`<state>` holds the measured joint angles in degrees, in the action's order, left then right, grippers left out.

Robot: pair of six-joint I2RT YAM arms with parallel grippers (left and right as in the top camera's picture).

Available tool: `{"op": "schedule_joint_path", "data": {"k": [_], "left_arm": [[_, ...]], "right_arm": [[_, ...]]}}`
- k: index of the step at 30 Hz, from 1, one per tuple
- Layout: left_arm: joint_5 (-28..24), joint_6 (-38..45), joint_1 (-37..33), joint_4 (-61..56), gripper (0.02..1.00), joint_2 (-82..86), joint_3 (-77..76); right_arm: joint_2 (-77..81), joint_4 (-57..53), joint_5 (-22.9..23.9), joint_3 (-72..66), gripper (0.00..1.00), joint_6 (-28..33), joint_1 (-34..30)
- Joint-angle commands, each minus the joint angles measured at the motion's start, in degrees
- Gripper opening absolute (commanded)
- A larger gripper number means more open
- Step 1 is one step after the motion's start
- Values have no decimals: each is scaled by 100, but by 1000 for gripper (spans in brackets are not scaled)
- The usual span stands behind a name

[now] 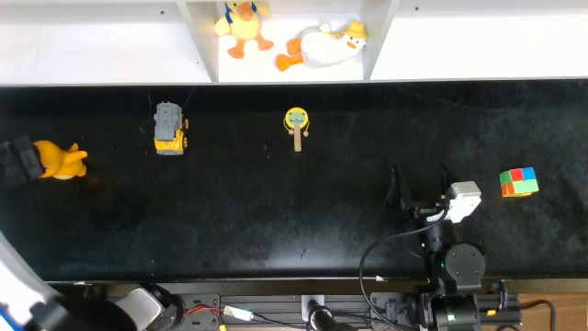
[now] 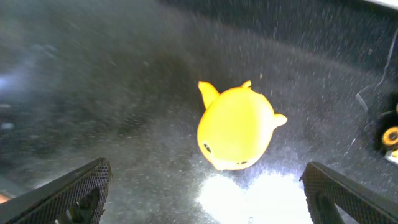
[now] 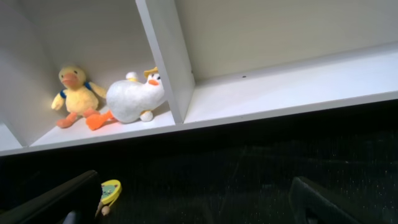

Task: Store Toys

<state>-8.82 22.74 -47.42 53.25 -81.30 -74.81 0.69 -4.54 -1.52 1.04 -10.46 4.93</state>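
Your left jaws are spread wide and hold nothing. The yellow whale toy (image 2: 236,127) lies on the black surface (image 1: 276,211) at its far left, just ahead of the jaws and roughly centred in their opening, with its tail fins pointing away from them.

The step in hand looks like the pick. Drop straight down and ease forward until the round body sits fully between the fingers (image 2: 81,186), then close across its widest part. Don't grip the tail or the small side fin, because the glossy, rounded shell will probably squirt out of a shallow pinch. Keep the fingertips just off the surface as you close so the toy isn't pushed away.

Once it is gripped, lift it well clear before you carry it towards the shelf (image 1: 294,81). Its middle compartment already holds a yellow duck plush (image 1: 243,23) and a white goose plush (image 1: 322,44).

The right jaws are also released and empty, parked near their base and well apart from the pick.
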Motion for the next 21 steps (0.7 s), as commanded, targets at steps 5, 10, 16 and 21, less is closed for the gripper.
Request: {"op": "schedule_joint_path", "data": {"k": [5, 10, 16, 21], "left_arm": [[-719, 1062, -50, 46, 998, -675, -138], [-721, 1353, -46, 42, 998, -839, -133], [-723, 1425, -46, -125, 998, -1040, -133], [-817, 1480, -39, -245, 998, -1322, -133]], "right_arm": [[-48, 28, -35, -79, 996, 20, 31], [-48, 28, -35, -79, 993, 20, 31], [-48, 28, -35, -79, 993, 20, 31], [-48, 28, -35, -79, 993, 20, 31]]}}
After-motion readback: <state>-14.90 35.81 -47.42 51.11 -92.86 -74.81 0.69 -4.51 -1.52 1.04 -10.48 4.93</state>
